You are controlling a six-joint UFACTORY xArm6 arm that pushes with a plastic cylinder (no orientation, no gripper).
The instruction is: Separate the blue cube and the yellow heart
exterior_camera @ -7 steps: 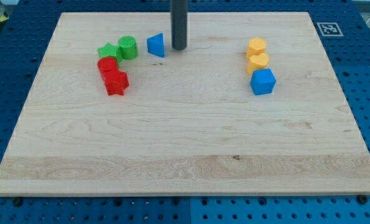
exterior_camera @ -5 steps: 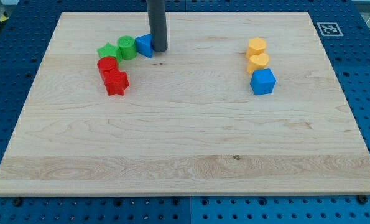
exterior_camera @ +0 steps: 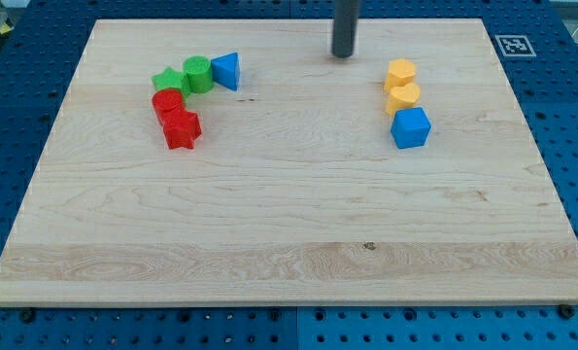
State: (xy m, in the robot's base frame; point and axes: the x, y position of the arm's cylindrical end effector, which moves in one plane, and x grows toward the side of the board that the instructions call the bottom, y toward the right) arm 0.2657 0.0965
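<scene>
Approach being made: my tip [exterior_camera: 343, 54], bare rod without claw, up-left of touching blue cube [exterior_camera: 410, 127] and yellow heart [exterior_camera: 403, 97]; wedging needed.

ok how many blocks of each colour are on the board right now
green: 2, green star and green cylinder
red: 2, red cylinder and red star
blue: 2, blue triangle and blue cube
yellow: 2, yellow hexagon and yellow heart
total: 8
</scene>
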